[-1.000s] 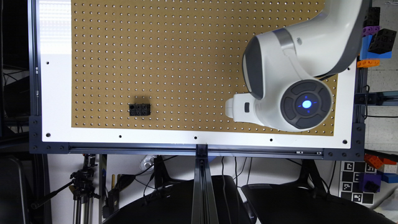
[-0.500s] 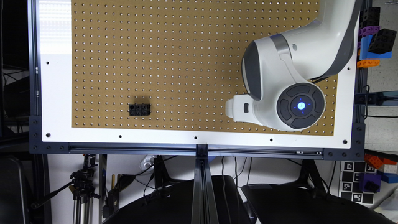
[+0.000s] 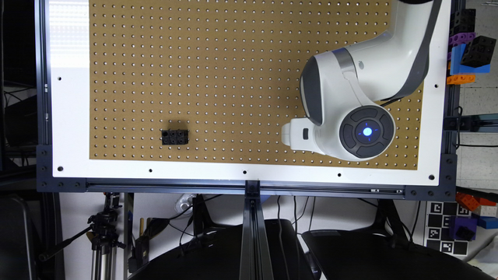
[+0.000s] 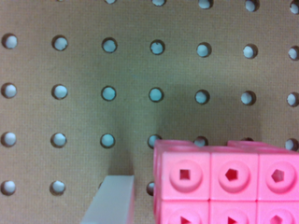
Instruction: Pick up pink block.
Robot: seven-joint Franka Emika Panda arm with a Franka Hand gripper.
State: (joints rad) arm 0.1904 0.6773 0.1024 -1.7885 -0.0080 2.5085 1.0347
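We're right over the pink block (image 4: 229,184), which lies on the pegboard (image 3: 233,77) under the arm (image 3: 350,105) at the exterior view's right. One finger (image 4: 110,200) stands just beside it, a gap between; the claw looks open, gripping nothing. Our worry: off-centre closing could nudge the block askew. The black block (image 3: 175,137) sits well apart. Spare blocks (image 3: 465,42) crowd the frame's edge.

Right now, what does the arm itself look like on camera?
A glossy white arm with dark grey joint panels and a silver ring. Its round dark grey cap has a glowing blue light at the centre. One pale grey fingertip of the end effector shows up close.
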